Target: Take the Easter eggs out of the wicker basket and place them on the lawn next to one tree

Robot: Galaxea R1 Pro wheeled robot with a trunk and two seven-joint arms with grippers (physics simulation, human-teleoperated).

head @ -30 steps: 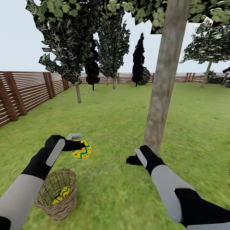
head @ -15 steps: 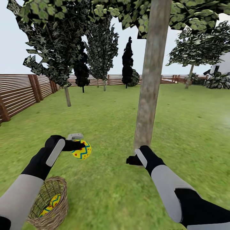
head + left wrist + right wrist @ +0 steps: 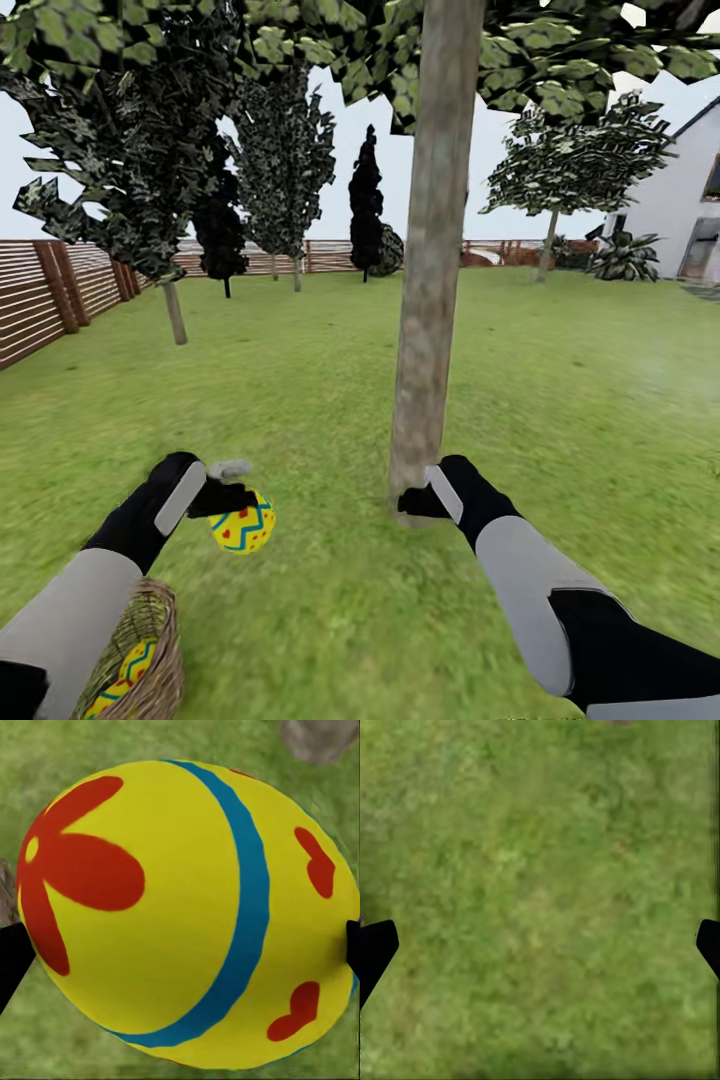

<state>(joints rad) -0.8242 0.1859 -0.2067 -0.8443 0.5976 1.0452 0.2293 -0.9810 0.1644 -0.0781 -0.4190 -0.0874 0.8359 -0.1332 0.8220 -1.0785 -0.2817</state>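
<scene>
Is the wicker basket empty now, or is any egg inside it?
Not empty. In the head view the wicker basket holds at least one yellow egg; a second cannot be told.

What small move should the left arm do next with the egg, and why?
Probably lower the egg to the grass and release it. The left pincer holds it above the lawn, close to the tree trunk, just right of the basket.

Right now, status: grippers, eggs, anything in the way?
Left gripper shut on Easter egg, above lawn. Right gripper open, empty, beside tree. Another egg in wicker basket. Nothing in the way.
</scene>
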